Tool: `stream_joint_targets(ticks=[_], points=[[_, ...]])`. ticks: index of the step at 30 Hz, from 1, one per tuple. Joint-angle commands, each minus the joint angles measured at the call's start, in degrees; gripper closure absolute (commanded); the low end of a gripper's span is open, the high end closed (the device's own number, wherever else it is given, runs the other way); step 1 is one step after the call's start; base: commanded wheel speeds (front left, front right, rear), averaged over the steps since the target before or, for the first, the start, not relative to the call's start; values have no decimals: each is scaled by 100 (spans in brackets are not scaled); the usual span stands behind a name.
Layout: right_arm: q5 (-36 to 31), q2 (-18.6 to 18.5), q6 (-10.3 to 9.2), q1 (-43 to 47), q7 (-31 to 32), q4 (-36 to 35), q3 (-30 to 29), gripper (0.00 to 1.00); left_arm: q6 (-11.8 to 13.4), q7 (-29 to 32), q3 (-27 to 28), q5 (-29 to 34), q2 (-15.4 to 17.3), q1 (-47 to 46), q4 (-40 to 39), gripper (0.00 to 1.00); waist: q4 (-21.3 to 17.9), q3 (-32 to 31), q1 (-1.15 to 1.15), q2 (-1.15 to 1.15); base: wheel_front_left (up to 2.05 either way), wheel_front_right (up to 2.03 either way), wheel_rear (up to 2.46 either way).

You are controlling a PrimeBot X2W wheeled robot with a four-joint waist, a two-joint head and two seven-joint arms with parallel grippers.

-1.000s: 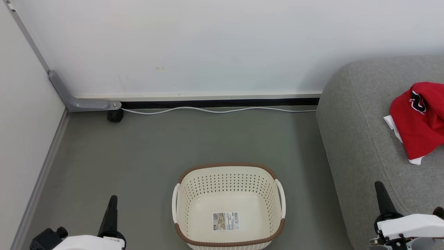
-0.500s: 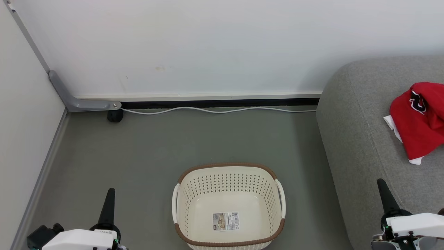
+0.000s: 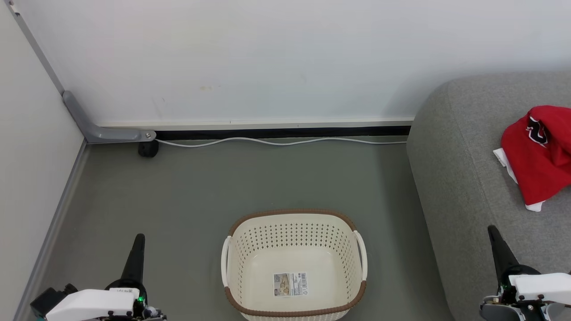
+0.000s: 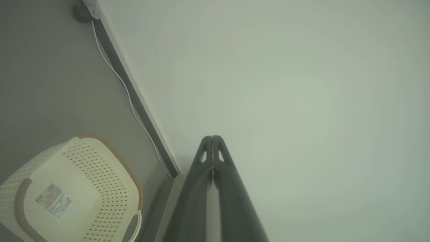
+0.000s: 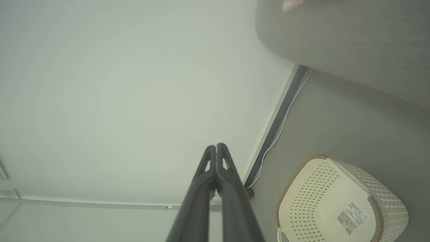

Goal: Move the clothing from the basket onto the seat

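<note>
Soft, light, limp clothing point(image 3: 539, 160) lies on the seat point(image 3: 468, 178), ahead and right of the right hand point(image 3: 492, 229); a raised fold looks easiest to pinch. That hand and the left hand point(image 3: 139, 236) are each shut, empty, with the basket point(image 3: 292, 211) between them.

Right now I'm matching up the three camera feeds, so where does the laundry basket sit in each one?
Head view: the basket is at bottom centre, sticker side near the lower edge.
Left wrist view: the basket is in the lower left corner, seen turned.
Right wrist view: the basket is in the lower right corner, seen turned.
Shared landmark: the white cable lying beyond the basket.
</note>
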Motion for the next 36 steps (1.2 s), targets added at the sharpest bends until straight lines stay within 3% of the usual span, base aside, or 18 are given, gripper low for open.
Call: stream_joint_targets(ticks=[1, 17, 36], points=[[228, -59, 23, -199, 93, -211, 65, 100, -6, 72, 188, -217, 105, -334, -187, 100, 0, 0, 0, 0, 0, 0, 0], [1208, -36, 25, -201, 340, -350, -42, 100, -7, 325, 282, -1151, 117, -440, -273, 100, -1, -3, 0, 0, 0, 0, 0], [1213, -36, 25, -201, 340, -350, -42, 100, -7, 326, 282, -1156, 117, -440, -274, 100, -1, -3, 0, 0, 0, 0, 0]])
